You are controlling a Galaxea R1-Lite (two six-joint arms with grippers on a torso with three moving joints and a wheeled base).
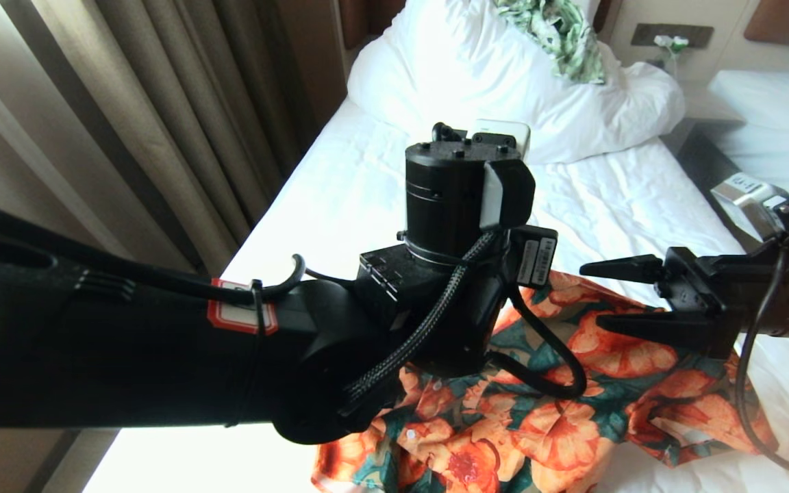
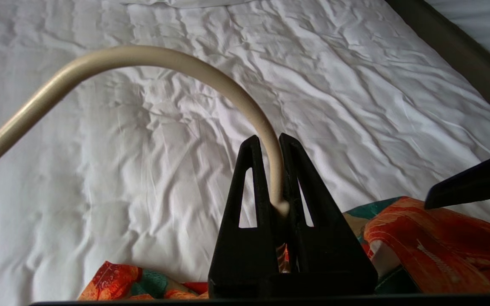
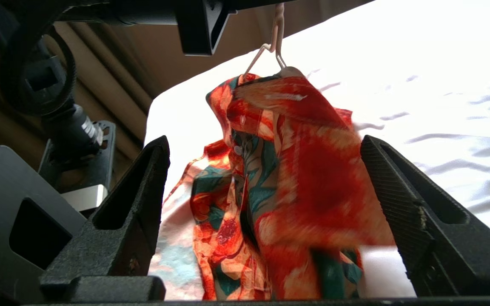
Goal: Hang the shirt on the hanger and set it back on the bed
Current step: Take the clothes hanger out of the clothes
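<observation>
In the head view the left arm crosses from nine o'clock to the centre and its wrist hides the left pincer; below it, from five to four o'clock, the shirt (image 1: 545, 424) hangs in loose folds with its lower part spread on the bed (image 1: 340, 198). The right pincer (image 1: 624, 294) reaches in from three o'clock, its two fingers spread apart with nothing between them, just beside the cloth. A green-and-white leaf-print cloth (image 1: 562, 34) lies on the bunched-up white duvet at twelve o'clock. In the left wrist view the left pincer (image 2: 270, 146) is clamped on the hook of the hanger (image 2: 143, 57), which arcs toward nine o'clock above the sheet. In the right wrist view the open fingers frame the shirt, draped from the hanger's shoulders at twelve o'clock and bunched on one side. The shirt looks light, soft and limp, likely to slide along the thin, stiff wire, so the hook is the sound place to hold; the cloth is best pinched at a hem or shoulder seam.
</observation>
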